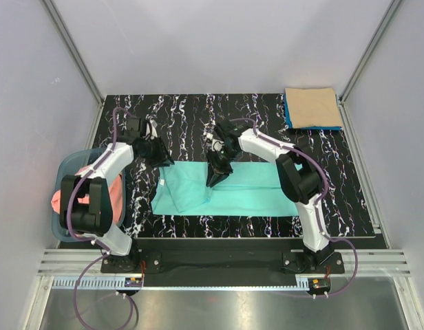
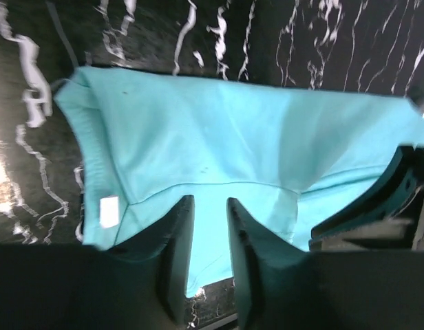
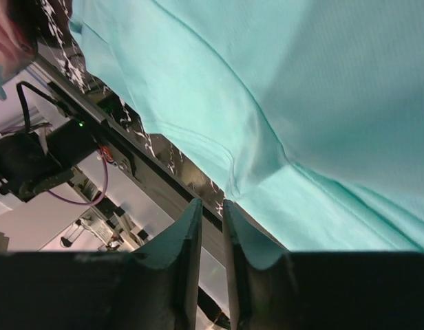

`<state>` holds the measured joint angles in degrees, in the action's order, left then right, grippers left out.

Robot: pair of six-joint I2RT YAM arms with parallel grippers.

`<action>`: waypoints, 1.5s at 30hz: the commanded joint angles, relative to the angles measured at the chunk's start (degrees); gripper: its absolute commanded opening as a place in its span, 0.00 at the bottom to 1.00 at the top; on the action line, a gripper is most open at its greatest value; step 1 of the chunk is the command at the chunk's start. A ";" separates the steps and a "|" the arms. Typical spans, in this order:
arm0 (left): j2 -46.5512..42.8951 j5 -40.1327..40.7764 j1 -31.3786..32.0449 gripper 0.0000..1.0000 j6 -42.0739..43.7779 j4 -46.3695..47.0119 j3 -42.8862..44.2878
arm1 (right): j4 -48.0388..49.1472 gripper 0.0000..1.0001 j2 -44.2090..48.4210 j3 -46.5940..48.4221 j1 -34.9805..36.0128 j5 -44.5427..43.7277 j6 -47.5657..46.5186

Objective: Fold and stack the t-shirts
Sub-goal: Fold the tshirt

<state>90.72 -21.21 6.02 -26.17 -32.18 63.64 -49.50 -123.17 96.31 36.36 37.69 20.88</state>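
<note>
One turquoise-green t-shirt (image 1: 253,189) lies flat directly beneath the right gripper (image 1: 213,181). Its long axis runs sideways across both arms, and one end is folded over just to that gripper's left. The right gripper's jaws stand a narrow slit apart with nothing between them. The left gripper (image 1: 160,155), over the shirt's far left corner, is likewise barely parted and empty. The right arm looks nearer the fold's edge. A white tag (image 2: 110,211) shows no legible writing.
</note>
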 commanded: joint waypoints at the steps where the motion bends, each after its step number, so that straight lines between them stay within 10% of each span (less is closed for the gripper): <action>1: 1.65 -4.36 0.92 0.28 -2.12 3.61 -3.95 | -1.48 0.24 -3.64 4.84 0.11 3.44 1.09; 20: 4.13 7.93 3.02 0.37 5.25 2.57 -2.03 | -0.58 0.20 -1.82 -4.21 -1.99 -3.67 -0.84; 28: -17.05 17.88 9.53 0.65 6.40 -2.79 0.88 | -8.77 0.43 14.88 -5.07 -1.99 -20.54 -9.18; 31: -22.58 17.09 9.54 0.98 3.94 -4.20 -0.97 | -8.34 0.55 20.59 -8.24 -1.99 -25.82 -13.05; 35: -28.92 14.62 9.62 0.99 1.66 -5.51 -5.17 | -5.88 0.99 24.90 -9.74 -1.82 -26.44 -17.27; 45: -50.71 23.47 9.54 0.99 -10.81 -13.25 -11.16 | 9.86 1.00 20.36 -9.14 11.71 -34.43 -34.32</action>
<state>45.58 -3.11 15.68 -31.40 -43.62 52.75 -44.95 -99.57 84.68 43.92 7.81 -4.56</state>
